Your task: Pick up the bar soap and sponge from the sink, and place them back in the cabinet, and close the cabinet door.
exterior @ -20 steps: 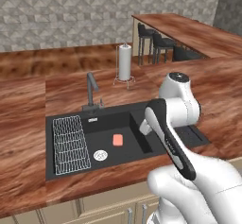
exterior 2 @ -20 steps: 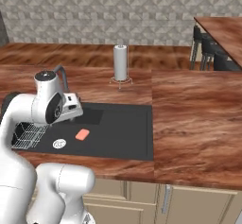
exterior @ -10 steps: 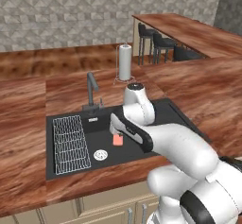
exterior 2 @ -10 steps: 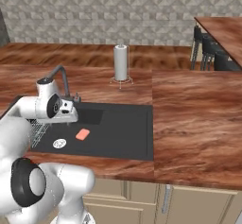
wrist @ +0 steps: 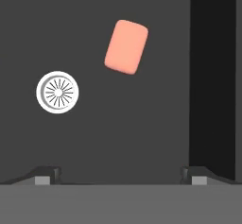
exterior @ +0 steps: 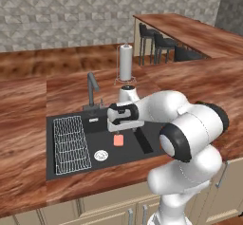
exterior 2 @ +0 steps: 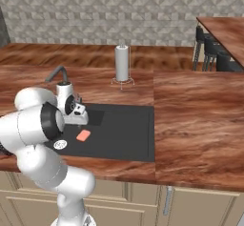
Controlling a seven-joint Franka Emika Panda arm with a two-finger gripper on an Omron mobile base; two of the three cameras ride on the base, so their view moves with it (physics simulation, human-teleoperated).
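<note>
Pincer [wrist: 121, 175] hovers with jaws wide apart and empty above the sink [exterior: 71, 160] floor, bar soap [wrist: 126, 47] lying beside the drain [wrist: 57, 92].

The paper towel roll [exterior: 126, 61] stands upright on a wire holder on the wooden countertop [exterior: 28, 100], behind the gripper and well apart from it. Dark bar stools [exterior: 161, 42] stand against a raised wooden bar counter [exterior: 190, 32], far beyond the gripper and to its right. Beige drawer fronts [exterior 2: 124, 196] sit below, under the countertop edge.
</note>
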